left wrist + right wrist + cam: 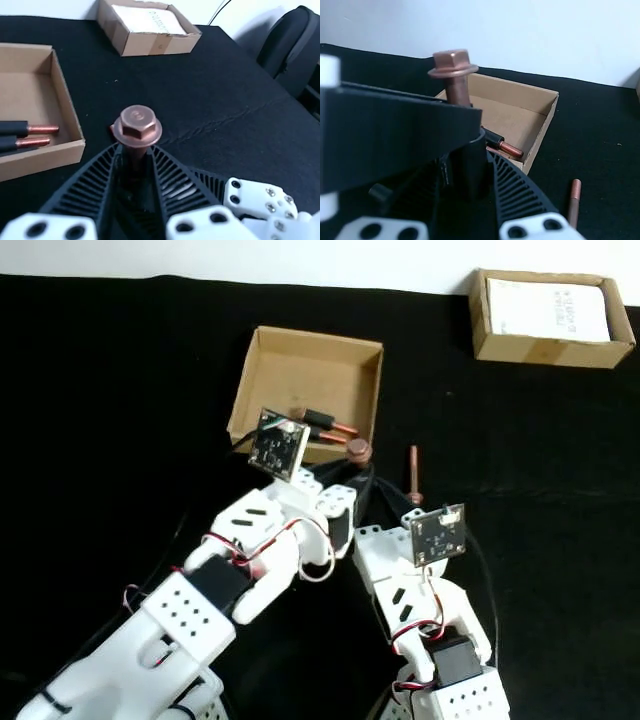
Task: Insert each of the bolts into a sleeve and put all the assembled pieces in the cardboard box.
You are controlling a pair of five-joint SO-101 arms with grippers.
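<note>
Nearest, both arms meet over the black worktop [560, 490]. The right pincer [465, 161] looks closed on a short black tube sleeve [467, 175], held upright. The left pincer [135, 150] is clamped tight on the shank of a copper hex-flange bolt [136, 125], just under the head & directly above the sleeve. Bolt's long axis is approx. vertical, head up, tip down at the sleeve; can't tell how deep it sits.

To do this step well: keep the two axes in line, push straight down w/o tilt, hold the right grip firm so the sleeve can't slip, and ease the left grip only once the head seats.

Just right of the pincers a second copper bolt [413, 472] lies loose, axis near-far. Farther, left: an open brown cardboard box [300, 375] w/ two sleeved bolts [322, 424] inside, copper ends pointing right. Far right: a smaller cardboard box w/ white paper [545, 350].
</note>
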